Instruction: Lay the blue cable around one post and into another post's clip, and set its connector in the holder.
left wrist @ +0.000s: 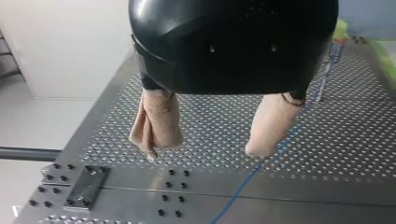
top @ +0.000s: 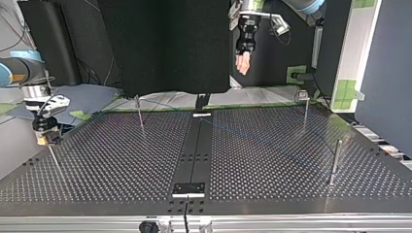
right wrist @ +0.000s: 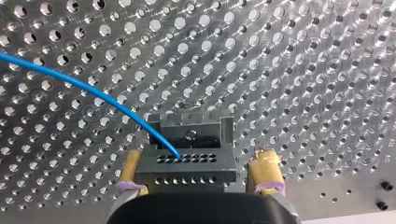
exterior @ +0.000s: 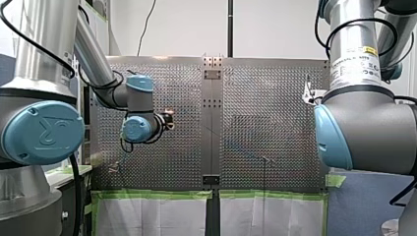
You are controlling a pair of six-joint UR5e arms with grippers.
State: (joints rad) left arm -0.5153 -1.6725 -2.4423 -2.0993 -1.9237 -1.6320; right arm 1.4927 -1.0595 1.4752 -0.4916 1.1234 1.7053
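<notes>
Now, right gripper [right wrist: 200, 157]: yellow-padded fingers astride the black connector [right wrist: 187, 170], one pad touching, the other standing just off it; not clamped.
Left gripper [left wrist: 204, 151]: beige pads wide apart, empty, above the desk [left wrist: 355, 140].
Blue cable [right wrist: 93, 88]: runs from the connector across the desk.
Risk: the touching pad may drag the connector askew on withdrawal.
Writing: white label [exterior: 355, 64] on my right arm, unreadable.

Blue cable [right wrist: 93, 91] into dark connector [right wrist: 187, 168]
</notes>
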